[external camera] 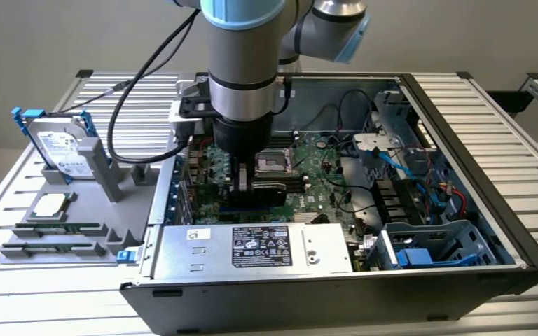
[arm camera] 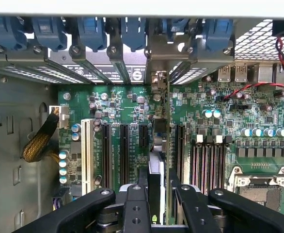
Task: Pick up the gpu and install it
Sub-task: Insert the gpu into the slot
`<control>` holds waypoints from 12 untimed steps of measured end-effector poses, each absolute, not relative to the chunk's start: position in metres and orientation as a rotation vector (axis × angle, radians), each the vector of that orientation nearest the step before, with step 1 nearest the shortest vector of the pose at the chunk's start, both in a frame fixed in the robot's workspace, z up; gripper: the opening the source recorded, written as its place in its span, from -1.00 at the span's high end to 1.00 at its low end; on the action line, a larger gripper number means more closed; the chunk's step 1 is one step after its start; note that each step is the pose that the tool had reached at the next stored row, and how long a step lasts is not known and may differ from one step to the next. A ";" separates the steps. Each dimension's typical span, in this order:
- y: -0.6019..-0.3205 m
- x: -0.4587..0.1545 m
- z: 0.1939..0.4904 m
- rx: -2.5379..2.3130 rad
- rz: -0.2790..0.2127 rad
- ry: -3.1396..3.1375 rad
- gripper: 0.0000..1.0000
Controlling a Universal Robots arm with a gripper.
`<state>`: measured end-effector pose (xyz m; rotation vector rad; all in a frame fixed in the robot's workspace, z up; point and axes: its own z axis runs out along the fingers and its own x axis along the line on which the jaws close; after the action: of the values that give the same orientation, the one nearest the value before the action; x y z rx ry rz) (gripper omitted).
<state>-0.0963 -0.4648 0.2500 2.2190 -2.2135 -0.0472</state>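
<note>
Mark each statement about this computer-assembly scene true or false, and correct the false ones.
1. The gripper is shut on the gpu, over the motherboard. True.
2. The hard drive sits inside the computer case. False: it stands in the grey holder outside the case, on the exterior view's left.
3. The computer case is open, with its interior exposed. True.
4. The memory sticks are held by the gripper. False: they lie in the grey holder, in front of the hard drive.
</note>
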 end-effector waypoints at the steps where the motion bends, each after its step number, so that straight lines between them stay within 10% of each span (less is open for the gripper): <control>1: -0.465 -0.096 0.250 2.219 -0.047 -2.213 0.47; 12: -0.465 -0.095 0.250 2.219 -0.051 -2.213 0.47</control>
<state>-0.0946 -0.4654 0.2500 2.2190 -2.2134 -0.0510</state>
